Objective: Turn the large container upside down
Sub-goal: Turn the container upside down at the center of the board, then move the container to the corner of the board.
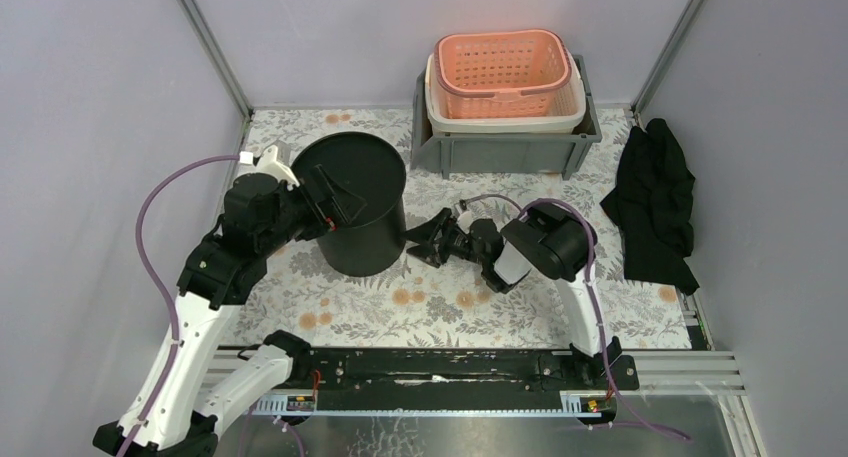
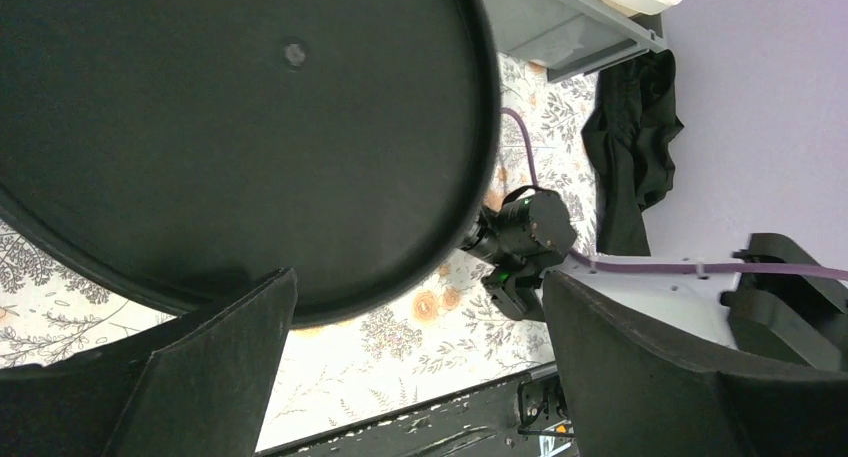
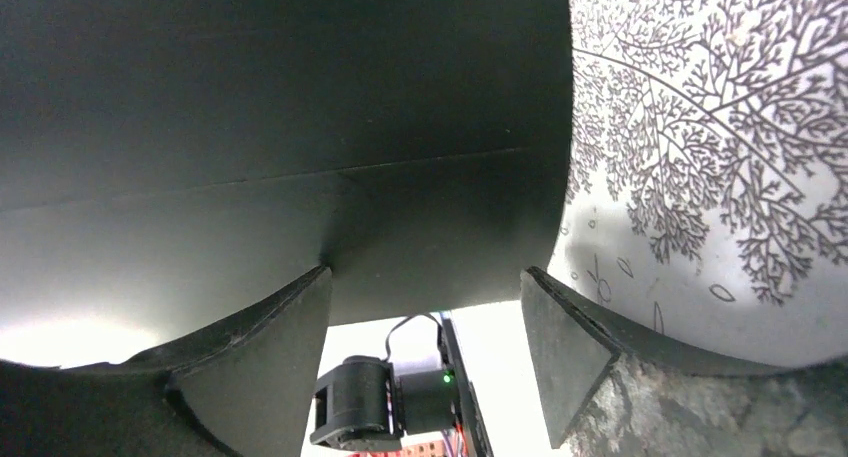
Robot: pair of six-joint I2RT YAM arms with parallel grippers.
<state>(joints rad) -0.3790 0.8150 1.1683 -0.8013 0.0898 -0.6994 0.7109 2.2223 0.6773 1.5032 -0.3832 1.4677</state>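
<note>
The large black container [image 1: 365, 227] stands on the floral bench [image 1: 450, 307], closed end up, in front of the grey crate [image 1: 500, 155]. The left fingers [image 2: 200, 377] are spread open at its upper left rim; the right fingers [image 3: 250, 362], also spread open, sit just beside its right wall

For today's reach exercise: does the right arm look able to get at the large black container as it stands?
Likely yes: its open pincer sits right at the side wall of the container, with nothing between.
</note>
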